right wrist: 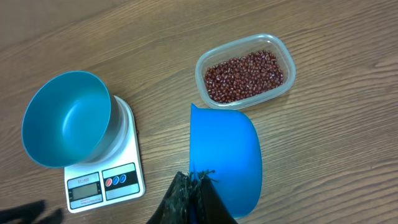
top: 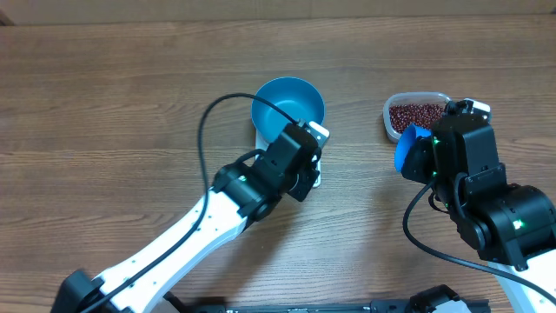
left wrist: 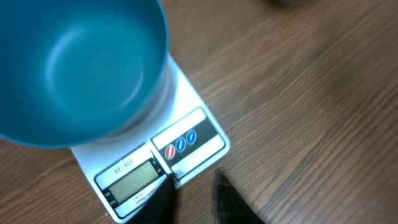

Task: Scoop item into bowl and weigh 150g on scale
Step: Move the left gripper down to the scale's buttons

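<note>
Our bowl [right wrist: 65, 118] sits empty on the scale [right wrist: 127, 140]. The left gripper [left wrist: 196, 198] hovers slightly apart at the scale's buttons, and the right gripper [right wrist: 193, 194] clamps the scoop [right wrist: 227, 155]. Next we press a button.

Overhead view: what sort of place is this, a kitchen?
Probably a robot test bench, not a kitchen: a left arm and right arm work at a wooden table with a scale, a blue bowl and a tub of beans.
</note>
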`<action>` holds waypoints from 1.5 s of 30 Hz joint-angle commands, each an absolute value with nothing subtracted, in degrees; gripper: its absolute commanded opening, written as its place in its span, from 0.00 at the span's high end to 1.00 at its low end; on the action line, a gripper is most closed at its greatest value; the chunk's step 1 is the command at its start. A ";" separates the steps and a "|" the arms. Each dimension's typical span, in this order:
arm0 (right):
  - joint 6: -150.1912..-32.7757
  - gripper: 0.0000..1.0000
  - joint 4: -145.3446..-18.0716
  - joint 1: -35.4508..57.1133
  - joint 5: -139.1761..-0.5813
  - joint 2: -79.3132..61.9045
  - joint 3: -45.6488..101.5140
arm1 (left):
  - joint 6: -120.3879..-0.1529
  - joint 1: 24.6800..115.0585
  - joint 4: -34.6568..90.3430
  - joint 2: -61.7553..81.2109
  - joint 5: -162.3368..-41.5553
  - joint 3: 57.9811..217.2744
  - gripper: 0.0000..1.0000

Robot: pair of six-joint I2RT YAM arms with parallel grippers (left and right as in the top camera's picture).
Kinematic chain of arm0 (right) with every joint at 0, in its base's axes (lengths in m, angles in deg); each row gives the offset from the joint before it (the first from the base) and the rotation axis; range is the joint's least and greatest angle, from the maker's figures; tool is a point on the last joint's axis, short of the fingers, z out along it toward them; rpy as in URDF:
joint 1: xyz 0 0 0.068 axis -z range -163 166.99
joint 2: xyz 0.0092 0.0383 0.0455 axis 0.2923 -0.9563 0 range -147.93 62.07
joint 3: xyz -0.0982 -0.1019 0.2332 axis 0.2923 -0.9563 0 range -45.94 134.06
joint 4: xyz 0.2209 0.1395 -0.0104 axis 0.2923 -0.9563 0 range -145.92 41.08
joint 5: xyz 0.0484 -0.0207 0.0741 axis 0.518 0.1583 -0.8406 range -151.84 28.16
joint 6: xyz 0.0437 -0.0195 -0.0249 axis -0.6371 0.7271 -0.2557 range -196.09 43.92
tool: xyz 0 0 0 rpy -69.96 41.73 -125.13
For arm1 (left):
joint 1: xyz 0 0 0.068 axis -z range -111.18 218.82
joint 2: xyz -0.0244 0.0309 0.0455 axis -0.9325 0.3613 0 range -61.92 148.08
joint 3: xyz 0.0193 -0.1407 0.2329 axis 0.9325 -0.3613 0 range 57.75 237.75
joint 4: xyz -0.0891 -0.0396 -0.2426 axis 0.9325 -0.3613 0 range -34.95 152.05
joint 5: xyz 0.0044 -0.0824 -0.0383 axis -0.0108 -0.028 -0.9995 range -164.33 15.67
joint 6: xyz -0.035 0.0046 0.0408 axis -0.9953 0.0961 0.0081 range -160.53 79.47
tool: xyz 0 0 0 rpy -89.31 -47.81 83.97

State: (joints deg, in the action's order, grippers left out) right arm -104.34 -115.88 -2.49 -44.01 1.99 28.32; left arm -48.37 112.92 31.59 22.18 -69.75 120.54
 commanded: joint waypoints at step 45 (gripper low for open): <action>-104.05 0.96 -116.60 -2.16 -43.88 2.26 29.45 | -39.21 112.70 40.20 38.26 -69.69 119.09 0.96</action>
